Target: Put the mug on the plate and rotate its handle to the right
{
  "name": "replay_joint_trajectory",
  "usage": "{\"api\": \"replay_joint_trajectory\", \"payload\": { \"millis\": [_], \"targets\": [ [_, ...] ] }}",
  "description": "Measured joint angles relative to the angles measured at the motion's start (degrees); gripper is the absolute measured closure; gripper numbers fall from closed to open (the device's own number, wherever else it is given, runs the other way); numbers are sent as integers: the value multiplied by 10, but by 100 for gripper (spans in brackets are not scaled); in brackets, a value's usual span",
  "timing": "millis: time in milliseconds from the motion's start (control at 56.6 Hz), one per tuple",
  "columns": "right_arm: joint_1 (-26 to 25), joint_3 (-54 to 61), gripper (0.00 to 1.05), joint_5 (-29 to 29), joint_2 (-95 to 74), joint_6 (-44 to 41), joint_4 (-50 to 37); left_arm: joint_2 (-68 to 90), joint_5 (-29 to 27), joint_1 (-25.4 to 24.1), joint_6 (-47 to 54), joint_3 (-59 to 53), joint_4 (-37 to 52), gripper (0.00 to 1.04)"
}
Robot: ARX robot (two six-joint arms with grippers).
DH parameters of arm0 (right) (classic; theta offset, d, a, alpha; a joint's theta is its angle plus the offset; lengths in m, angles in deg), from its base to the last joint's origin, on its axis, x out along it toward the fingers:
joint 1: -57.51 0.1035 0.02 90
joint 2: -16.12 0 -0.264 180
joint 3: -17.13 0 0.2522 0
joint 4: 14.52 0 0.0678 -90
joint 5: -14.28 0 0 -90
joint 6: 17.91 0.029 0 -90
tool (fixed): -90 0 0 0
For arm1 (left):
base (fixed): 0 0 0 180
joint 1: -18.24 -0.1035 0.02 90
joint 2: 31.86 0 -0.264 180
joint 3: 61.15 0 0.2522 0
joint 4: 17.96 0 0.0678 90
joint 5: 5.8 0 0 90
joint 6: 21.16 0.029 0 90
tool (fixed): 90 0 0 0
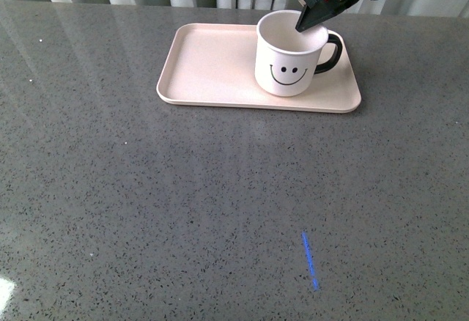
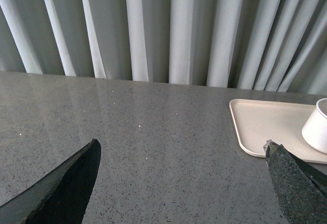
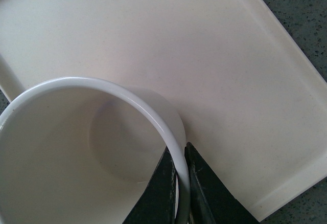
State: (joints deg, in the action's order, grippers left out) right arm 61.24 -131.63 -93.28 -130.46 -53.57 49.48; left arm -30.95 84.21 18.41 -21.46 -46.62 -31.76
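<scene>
Item: mug (image 1: pixel 290 57), white, cylindrical, smiley face turned toward the robot; stands upright on the plate (image 1: pixel 212 64), in its right-hand half and toward the near rim; the placing half of the task reads as done.

Handle (image 1: pixel 331 51): glossy black loop, projecting to the right in the front view; judged at or very near its called-for heading, so little or no turning seems left.

Right end effector (image 1: pixel 311 15): comes down from above at the mug's back right rim; the right wrist view shows its two dark fingers (image 3: pixel 159 193) closed on the wall of the mug, one inside and one outside, the rim pinched between them (a rim grip of this kind suits lowering the mug and twisting it about its own axis, which is the likely reason for holding it there rather than by the handle).

Plate: pale pink, rectangular, low raised rim; lies flat on the surface (image 1: pixel 183 204) toward its far side; bare across its left half.

Left end effector (image 2: pixel 181 183): well apart from the mug, over bare surface to the left of the plate; fingers spread wide, nothing between them (evidently parked clear of the work).

Backdrop: pale curtain (image 2: pixel 153 24) behind the surface.
</scene>
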Motion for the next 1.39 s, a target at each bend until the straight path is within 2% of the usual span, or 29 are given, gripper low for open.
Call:
{"api": "replay_joint_trajectory", "payload": {
  "millis": [530, 777, 918, 1095, 1148, 1395],
  "targets": [
    [0, 8, 102, 4, -2, -4, -4, 0, 0, 0, 0, 0, 0, 9],
    [0, 15, 67, 15, -2, -15, -6, 0, 0, 0, 0, 0, 0, 9],
    [0, 12, 39, 18, -2, -19, -3, 0, 0, 0, 0, 0, 0, 9],
    [-1, 11, 12, 19, 0, -26, -5, 0, 0, 0, 0, 0, 0, 9],
    [-1, 12, 8, 19, 3, -26, -13, 0, 0, 0, 0, 0, 0, 9],
    [-14, 140, 9, -27, 125, -25, -142, 0, 0, 0, 0, 0, 0, 9]
  ]
}}
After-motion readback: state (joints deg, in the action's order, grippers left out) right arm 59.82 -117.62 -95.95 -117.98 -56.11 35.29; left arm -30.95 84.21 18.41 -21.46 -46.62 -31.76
